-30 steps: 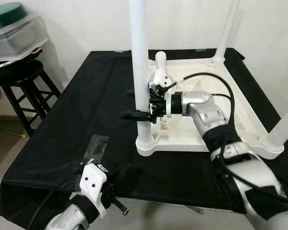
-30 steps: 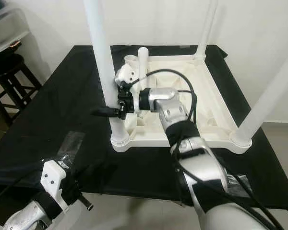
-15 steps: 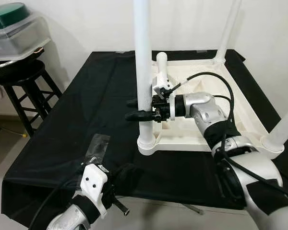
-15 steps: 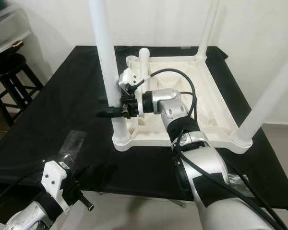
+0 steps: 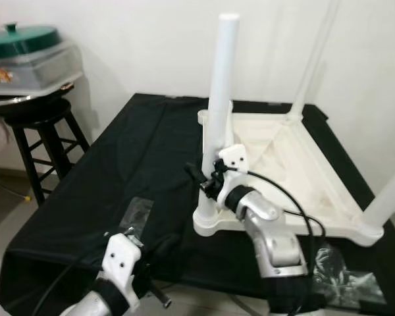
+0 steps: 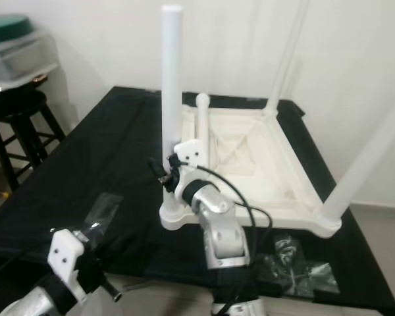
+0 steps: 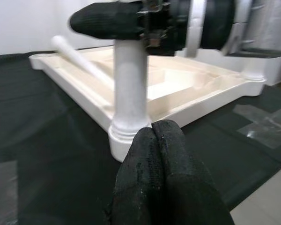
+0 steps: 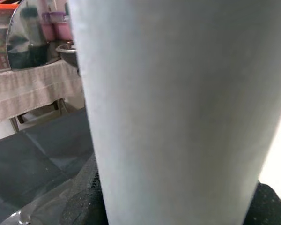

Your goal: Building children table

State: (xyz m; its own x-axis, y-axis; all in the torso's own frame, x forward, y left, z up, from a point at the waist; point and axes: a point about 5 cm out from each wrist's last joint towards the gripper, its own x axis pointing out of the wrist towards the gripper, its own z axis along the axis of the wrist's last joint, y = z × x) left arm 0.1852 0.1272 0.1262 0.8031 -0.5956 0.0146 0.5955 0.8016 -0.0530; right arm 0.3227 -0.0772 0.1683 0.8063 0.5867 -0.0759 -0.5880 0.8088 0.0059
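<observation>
- A black cloth [image 5: 118,171] covers the work surface, reaching from the lower left of the left eye view up to a white wall [image 5: 131,46] at the top.
- In the upper left, a dark wooden stool [image 5: 43,131] stands beside the cloth and carries a clear container with a green lid [image 5: 26,56].
- Clear plastic wrap [image 5: 342,280] lies crumpled on the cloth at the lower right; another clear piece [image 5: 137,212] lies left of centre.
- The white children's table top [image 5: 296,164] lies upside down in the centre right of the frame, its underside ribs showing.
- The near-left leg [image 5: 218,99] stands upright in its corner socket [image 5: 207,220]; other white legs rise at the top right and at the right edge.
- The right gripper [image 5: 201,179] reaches in from the bottom centre and pinches the near-left leg low down, just above the socket, one black finger on each side.
- The left gripper [image 7: 158,154] hovers over the cloth's front edge at the lower left, fingers [image 7: 171,140] pressed together and empty, pointing toward the socket.
- Against a second ago, the whole picture has shifted, so the camera has moved: the top end of the gripped leg is now inside the frame.
- The right arm now comes up from below rather than across from the right, and its grip sits lower on the leg.
- The left gripper is as before, low at the front edge.
</observation>
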